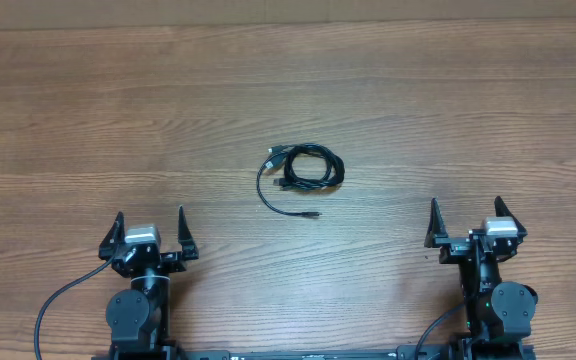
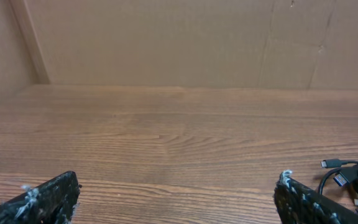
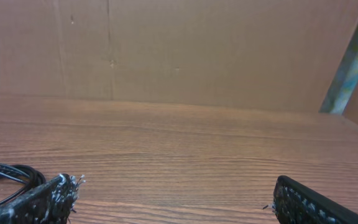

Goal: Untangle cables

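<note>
Left pincer (image 1: 149, 218) spread to its widest, empty, touching nothing, close to the near edge of the table (image 1: 88, 100) and toward its left corner. Right pincer (image 1: 466, 208) spread just as wide, also empty and touching nothing, by the same edge toward the right corner. Cables (image 1: 303, 170) about mid-table, between the two pincers and farther from the near edge than either, well apart from both. Lying flat as a small black coil, with one loose strand curving out toward the near edge and ending in a small plug. In the left wrist view, only the tips of the fingers (image 2: 48, 198) in frame at the bottom corners, bare wood between them. Cables (image 2: 353, 177) low at the right there, cut off by the frame edge and partly behind the right finger, two plug ends just visible. In the right wrist view, again only the tips of the fingers (image 3: 39, 202), with the cables (image 3: 5, 177) at the lower left, clipped by the frame edge and partly behind the left finger. Hard to tell how many cords make up the coil, or how they cross. Arm bases cut off at the bottom of the overhead view. Plain brown wall (image 2: 166, 43) beyond the far edge.
</note>
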Robot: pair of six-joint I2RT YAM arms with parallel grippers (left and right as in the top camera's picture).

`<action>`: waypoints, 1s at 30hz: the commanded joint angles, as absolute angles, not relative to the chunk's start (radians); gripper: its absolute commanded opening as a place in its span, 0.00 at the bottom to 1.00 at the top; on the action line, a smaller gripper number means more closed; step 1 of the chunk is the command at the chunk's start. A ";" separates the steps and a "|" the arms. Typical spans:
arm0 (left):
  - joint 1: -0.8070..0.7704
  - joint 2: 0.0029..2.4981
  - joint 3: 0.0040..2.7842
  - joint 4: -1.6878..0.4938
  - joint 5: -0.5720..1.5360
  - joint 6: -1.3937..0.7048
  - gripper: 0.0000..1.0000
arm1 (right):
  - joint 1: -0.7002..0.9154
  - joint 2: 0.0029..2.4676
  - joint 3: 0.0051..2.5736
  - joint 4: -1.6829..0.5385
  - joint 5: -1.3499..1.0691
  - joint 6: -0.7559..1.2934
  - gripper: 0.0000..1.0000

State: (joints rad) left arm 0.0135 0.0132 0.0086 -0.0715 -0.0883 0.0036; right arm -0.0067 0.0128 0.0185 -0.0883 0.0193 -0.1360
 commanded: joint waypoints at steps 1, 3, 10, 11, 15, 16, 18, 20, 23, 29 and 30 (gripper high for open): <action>0.014 0.009 0.005 -0.071 -0.081 0.020 1.00 | -0.010 0.005 0.008 -0.081 0.032 -0.143 1.00; 0.014 0.009 0.005 -0.071 -0.081 0.020 1.00 | -0.010 0.005 0.008 -0.081 0.032 -0.143 1.00; 0.014 0.009 0.005 -0.071 -0.081 0.020 1.00 | -0.010 0.005 0.008 -0.081 0.032 -0.144 1.00; 0.014 0.009 0.005 -0.071 -0.081 0.020 1.00 | -0.010 0.005 0.008 -0.081 0.032 -0.143 1.00; 0.014 0.009 0.005 -0.071 -0.081 0.020 1.00 | -0.010 0.005 0.008 -0.081 0.032 -0.143 1.00; 0.014 0.009 0.005 -0.071 -0.081 0.020 0.99 | -0.010 0.005 0.008 -0.081 0.032 -0.143 1.00; 0.014 0.009 0.005 -0.071 -0.081 0.020 0.99 | -0.011 0.005 0.008 -0.081 0.032 -0.144 1.00; 0.014 0.009 0.005 -0.057 -0.095 0.029 1.00 | -0.010 0.005 0.008 -0.064 0.032 -0.143 1.00; 0.014 0.009 0.005 0.007 -0.093 0.028 1.00 | -0.010 0.005 0.008 0.012 0.007 -0.116 1.00; 0.012 0.009 0.051 0.098 0.017 0.004 0.99 | -0.008 0.005 0.067 0.062 -0.183 -0.068 1.00; 0.012 0.009 0.073 0.097 0.023 -0.018 1.00 | -0.005 0.005 0.088 0.059 -0.199 -0.068 1.00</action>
State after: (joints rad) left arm 0.0135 0.0132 0.0166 0.0895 -0.0345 0.0017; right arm -0.0067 0.0128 0.0242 0.0528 -0.0994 -0.1032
